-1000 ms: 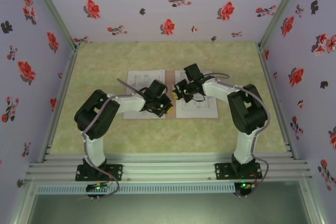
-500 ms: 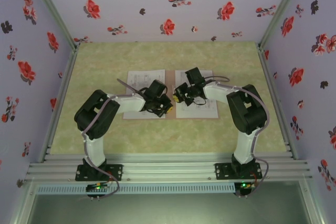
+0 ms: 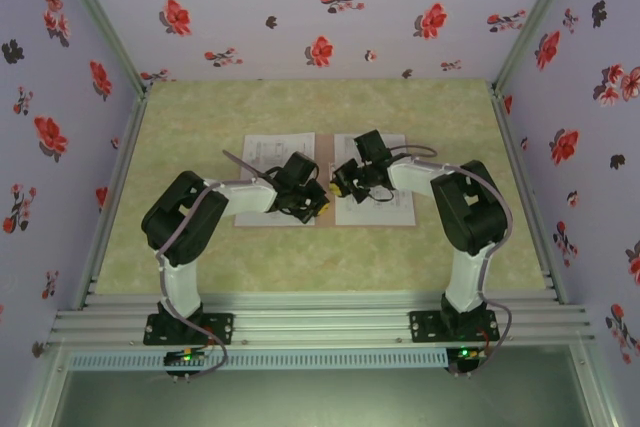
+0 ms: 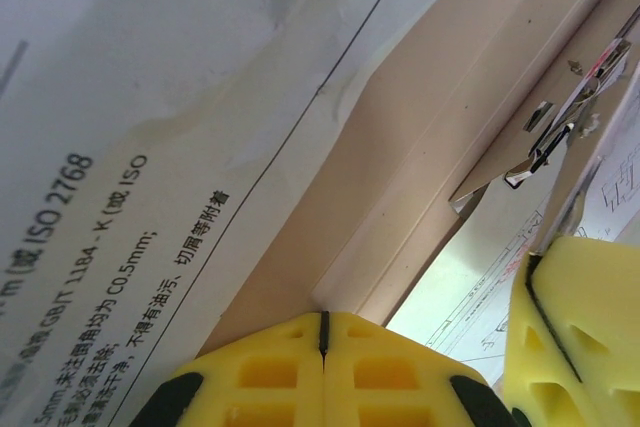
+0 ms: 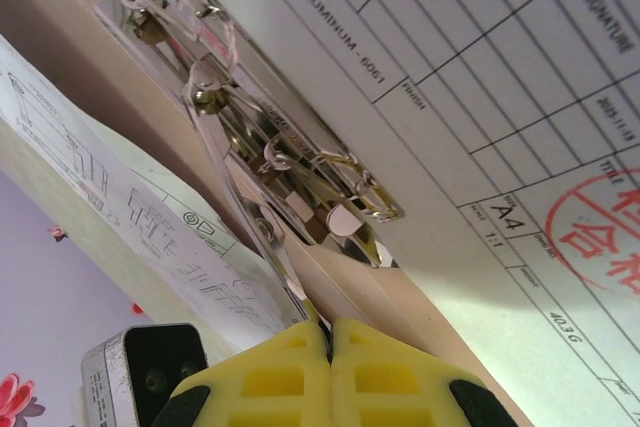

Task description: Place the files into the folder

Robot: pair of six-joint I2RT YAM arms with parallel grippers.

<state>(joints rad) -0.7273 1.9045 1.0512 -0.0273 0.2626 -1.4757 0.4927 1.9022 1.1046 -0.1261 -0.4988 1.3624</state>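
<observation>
Lying open and flat near the middle of the mottled green table (image 3: 200,117), the thin pinkish-brown card folder (image 3: 323,147) carries the files: one white printed sheet (image 3: 268,152) on its left half and another (image 3: 385,209) on its right half. Smooth matt card shows as a bare strip along the spine between them. The left sheet is slightly creased near its inner edge and bears lines of small black text. The right one has a ruled title block and a red round stamp (image 5: 600,232).

A small shiny metal clip (image 5: 270,137) of bent wire and sprung plate sits on the card beside the spine.

The right gripper (image 5: 328,332) has its yellow, waffle-moulded fingers pressed fully together. One thin wire arm of the clip runs down to the seam at their tips; whether it is nipped there I cannot tell. The left gripper (image 4: 323,332) is likewise closed tight with nothing between its fingers, its tips low over the spine fold.

From above, both arms bend at the elbow and reach inward, so that the left gripper (image 3: 322,203) and right gripper (image 3: 338,185) meet just beside each other over the spine.
</observation>
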